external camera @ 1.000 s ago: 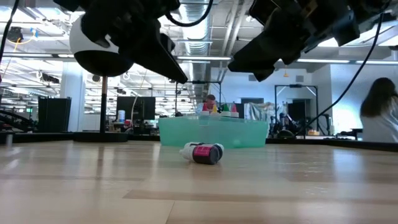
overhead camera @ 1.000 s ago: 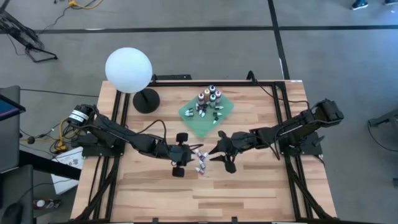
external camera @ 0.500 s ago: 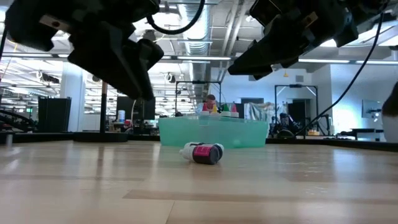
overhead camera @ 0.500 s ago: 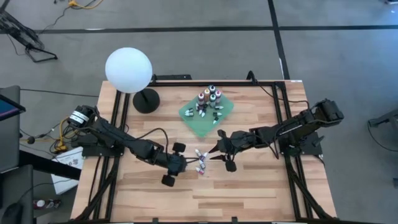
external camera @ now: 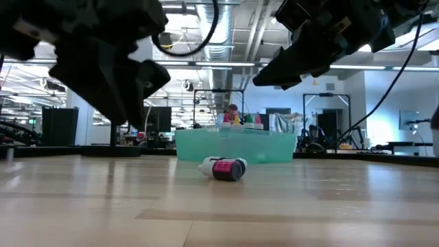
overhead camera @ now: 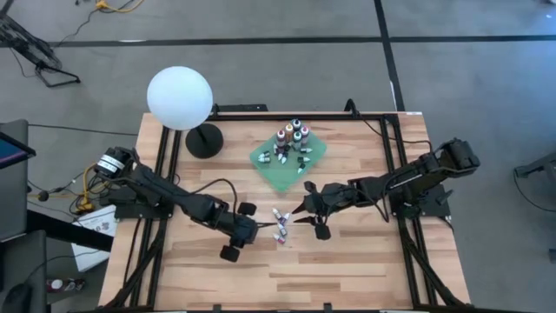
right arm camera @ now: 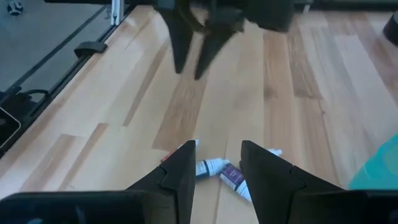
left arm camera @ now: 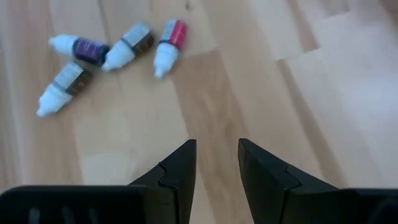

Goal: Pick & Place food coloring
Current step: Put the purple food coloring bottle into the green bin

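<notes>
Both tools [left arm camera: 216,163] [right arm camera: 216,163] open, empty, facing.

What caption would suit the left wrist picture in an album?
Left claw, open and empty, above bare wood, four small food coloring bottles lying loose ahead.

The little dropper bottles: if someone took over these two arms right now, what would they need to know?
Left claw: open, empty, hovering over bare wood just short of the loose bottles.
Right claw: open, empty, hovering over them from the other side.
Four loose bottles lie on their sides mid-table.
Done: a cluster of bottles stands in the green bin.
Left: pick up the four loose ones and, presumably, place them with the rest.
</notes>
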`<state>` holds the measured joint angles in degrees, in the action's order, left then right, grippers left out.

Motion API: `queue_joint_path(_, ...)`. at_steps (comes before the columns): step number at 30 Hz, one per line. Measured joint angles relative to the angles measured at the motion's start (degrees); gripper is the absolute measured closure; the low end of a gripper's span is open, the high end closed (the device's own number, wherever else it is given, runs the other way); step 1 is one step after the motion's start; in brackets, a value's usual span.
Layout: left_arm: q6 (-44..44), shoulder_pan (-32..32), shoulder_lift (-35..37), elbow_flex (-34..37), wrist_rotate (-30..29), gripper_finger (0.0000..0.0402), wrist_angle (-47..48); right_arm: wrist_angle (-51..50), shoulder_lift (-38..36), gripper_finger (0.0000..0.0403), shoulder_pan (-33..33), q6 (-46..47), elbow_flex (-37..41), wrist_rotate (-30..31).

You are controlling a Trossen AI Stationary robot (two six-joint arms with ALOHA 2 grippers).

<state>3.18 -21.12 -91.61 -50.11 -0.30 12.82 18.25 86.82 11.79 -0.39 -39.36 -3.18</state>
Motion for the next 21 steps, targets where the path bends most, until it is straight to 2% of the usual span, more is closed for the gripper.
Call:
queue_joint_path(6,0.82,-0.27,1.32,2.79,-2.22,0.0288,-2.16,0.20,7.01,0.0282,-0.34,-2.47,-4.44,-0.02)
queue_joint_path(8,1.45,-0.40,2.82,3.20,-3.49,0.0288,-3.39,-3.02,9.29,0.0282,-0.61,-3.13,-6.33,-0.07)
queue_joint_path(13,2.45,-1.90,8.52,6.14,-8.19,0.0288,-3.03,-6.02,13.94,0.0282,-1.94,-4.10,-9.60,-2.44)
queue_joint_path(21,5.34,-4.62,17.30,12.86,-16.58,0.0288,-8.00,-6.41,17.95,0.0282,-2.94,-6.39,-10.79,-2.82)
